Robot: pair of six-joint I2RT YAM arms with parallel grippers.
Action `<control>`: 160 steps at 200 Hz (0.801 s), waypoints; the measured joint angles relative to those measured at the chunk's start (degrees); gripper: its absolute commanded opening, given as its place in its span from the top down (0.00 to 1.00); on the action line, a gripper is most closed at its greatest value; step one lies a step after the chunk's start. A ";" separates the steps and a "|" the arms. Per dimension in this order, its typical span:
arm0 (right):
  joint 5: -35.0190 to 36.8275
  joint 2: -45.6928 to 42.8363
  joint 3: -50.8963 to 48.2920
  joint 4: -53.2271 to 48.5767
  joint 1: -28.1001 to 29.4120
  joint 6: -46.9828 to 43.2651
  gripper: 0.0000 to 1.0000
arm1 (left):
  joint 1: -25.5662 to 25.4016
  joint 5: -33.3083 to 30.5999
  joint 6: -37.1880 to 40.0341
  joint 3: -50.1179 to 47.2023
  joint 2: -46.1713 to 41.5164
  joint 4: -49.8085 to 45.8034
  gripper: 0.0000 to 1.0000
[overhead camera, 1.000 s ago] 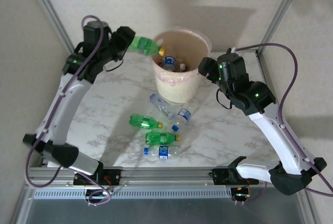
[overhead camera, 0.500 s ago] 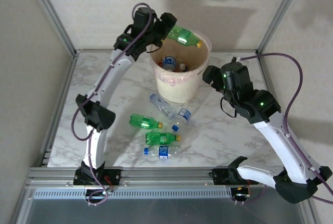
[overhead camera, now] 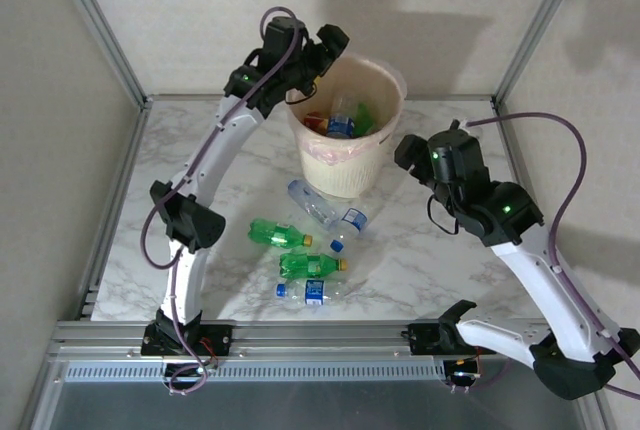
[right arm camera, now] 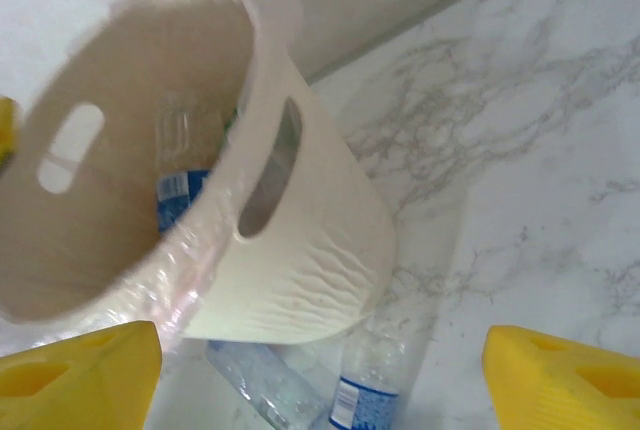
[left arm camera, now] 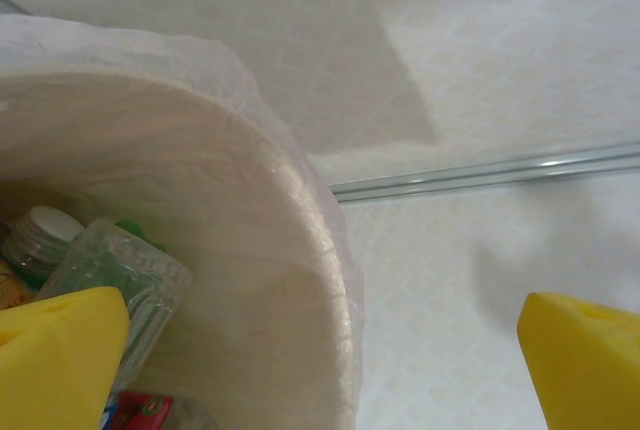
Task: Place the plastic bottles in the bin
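1. The left gripper [overhead camera: 325,47] hangs over the far rim of the bin [overhead camera: 345,168]. Its yellow fingers [left arm camera: 55,340] are spread wide with nothing between them, a pose that suits dropping a bottle into the opening rather than reaching for one
2. Just below that gripper, inside the bin, lie several bottles [overhead camera: 340,122]: a clear ribbed one with a pale cap, a green one, one with a blue label, and a scrap of red label
3. The right gripper [overhead camera: 408,150] sits just beside the bin's right wall, also wide and empty. It is probably kept back so the two arms do not crowd each other at the rim
4. Ahead of and below the right gripper, at the bin's foot, lies a clear pair [right arm camera: 370,370] — see-through bottles, one with a blue label
5. Well behind both grippers, toward the arm bases, lie a green pair [overhead camera: 278,234] with yellowish ends and a last clear bottle [overhead camera: 312,292] with blue label and cap
6. The bin is pale and tapered, with slot handles and a thin liner [right arm camera: 190,250] folded over its rim. Five bottles on the table [overhead camera: 200,200] remain to be binned — the clear pair looks closest to the right gripper
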 measured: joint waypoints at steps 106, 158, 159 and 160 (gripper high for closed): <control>-9.66 3.26 -24.09 10.84 8.76 7.45 0.07 | 13.09 -4.55 9.46 -47.67 -49.64 6.34 0.02; -12.22 9.94 -30.49 18.62 9.92 11.26 0.04 | 15.43 -4.46 9.66 -64.11 -53.92 5.14 0.05; -12.26 10.14 -30.53 18.86 9.92 11.34 0.04 | 15.45 -4.46 9.66 -64.35 -53.99 5.14 0.05; -12.28 10.23 -30.56 18.91 9.92 11.37 0.04 | 15.47 -4.46 9.64 -64.59 -54.03 5.16 0.05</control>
